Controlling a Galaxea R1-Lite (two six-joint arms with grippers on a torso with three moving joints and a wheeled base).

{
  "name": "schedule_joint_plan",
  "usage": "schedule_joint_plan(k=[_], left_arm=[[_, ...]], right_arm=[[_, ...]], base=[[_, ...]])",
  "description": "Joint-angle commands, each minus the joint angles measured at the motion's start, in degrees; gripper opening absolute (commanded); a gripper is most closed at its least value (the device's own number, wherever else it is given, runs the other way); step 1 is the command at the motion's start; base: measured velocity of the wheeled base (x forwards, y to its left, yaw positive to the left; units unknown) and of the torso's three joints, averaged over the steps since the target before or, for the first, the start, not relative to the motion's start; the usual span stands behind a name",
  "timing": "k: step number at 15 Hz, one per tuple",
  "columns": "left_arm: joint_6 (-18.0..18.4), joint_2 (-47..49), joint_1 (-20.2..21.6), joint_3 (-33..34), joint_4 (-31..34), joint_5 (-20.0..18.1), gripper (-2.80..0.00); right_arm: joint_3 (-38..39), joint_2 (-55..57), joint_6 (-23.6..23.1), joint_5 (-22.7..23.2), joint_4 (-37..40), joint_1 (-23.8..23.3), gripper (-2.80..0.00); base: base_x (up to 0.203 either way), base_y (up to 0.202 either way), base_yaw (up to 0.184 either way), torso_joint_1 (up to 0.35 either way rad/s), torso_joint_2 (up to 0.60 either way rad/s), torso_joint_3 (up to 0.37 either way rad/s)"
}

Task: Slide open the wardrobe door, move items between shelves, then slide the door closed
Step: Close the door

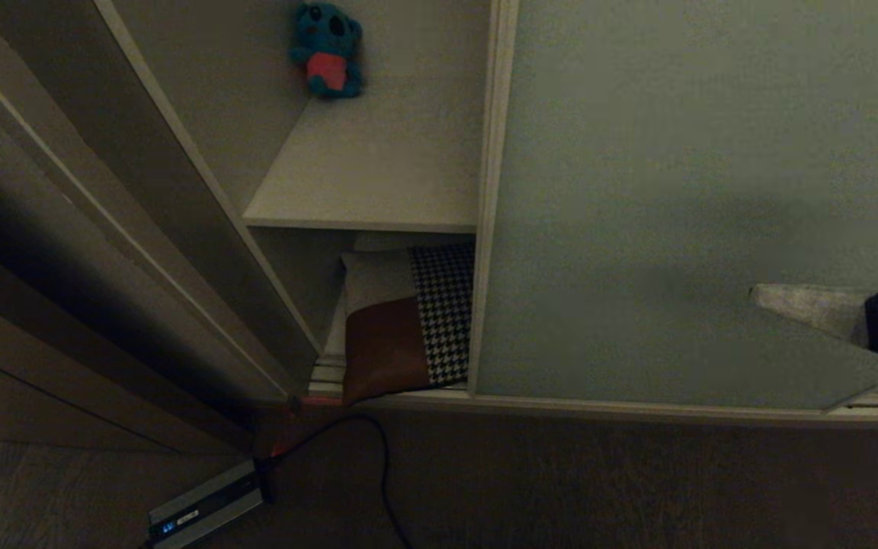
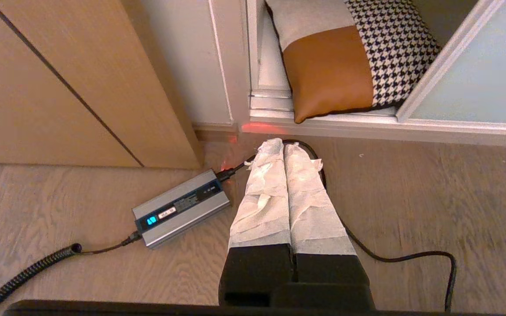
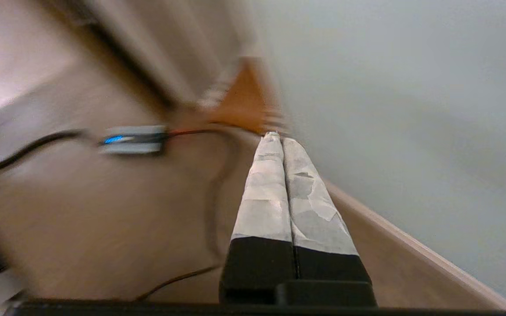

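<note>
Head view: the sliding wardrobe door (image 1: 698,198) covers the right side, its left edge overlapping the houndstooth cushion (image 1: 445,313) on the bottom shelf (image 1: 330,366) (a blue plush toy (image 1: 327,49) sits on the shelf above). The power brick (image 2: 181,208) carries a label too small to read. The right end effector (image 1: 761,293), fingers pressed together, reaches in slanting downward before the door; the left end effector (image 2: 283,147), also closed and empty, points down at the floor (image 2: 411,197).

No wording can be read anywhere. The small silver-grey metal power brick (image 2: 182,207) on the wood-grain floor carries a lit blue display and a pale label strip, but their characters are too small to make out.
</note>
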Motion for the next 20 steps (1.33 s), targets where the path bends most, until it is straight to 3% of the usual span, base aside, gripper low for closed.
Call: schedule_joint_plan(k=[1, 3, 9, 12, 15, 20], left_arm=[[0.0, 0.0, 0.0, 0.0, 0.0, 0.0, -2.8], [0.0, 0.0, 0.0, 0.0, 0.0, 0.0, -2.8], [0.0, 0.0, 0.0, 0.0, 0.0, 0.0, -2.8], [0.0, 0.0, 0.0, 0.0, -0.1, 0.0, -2.8], [0.0, 0.0, 0.0, 0.0, 0.0, 0.0, -2.8], [0.0, 0.0, 0.0, 0.0, 0.0, 0.0, -2.8]], right_arm=[[0.0, -0.9, -0.2, -0.1, 0.2, -6.1, -2.8], [0.1, -2.1, -1.7, -0.3, 1.3, -18.1, -2.8], [0.1, -4.6, -11.3, -0.5, 11.9, -60.4, -2.8], [0.9, -2.9, -13.4, -2.1, 15.2, -75.7, -2.8], [-3.8, 4.9, -10.6, -3.1, 16.6, -82.8, -2.8], [-23.1, 20.9, 0.0, -3.3, 16.5, -85.2, -2.8]], base=[[0.0, 0.0, 0.0, 0.0, 0.0, 0.0], [0.0, 0.0, 0.0, 0.0, 0.0, 0.0], [0.0, 0.0, 0.0, 0.0, 0.0, 0.0], [0.0, 0.0, 0.0, 0.0, 0.0, 0.0], [0.0, 0.0, 0.0, 0.0, 0.0, 0.0], [0.0, 0.0, 0.0, 0.0, 0.0, 0.0]])
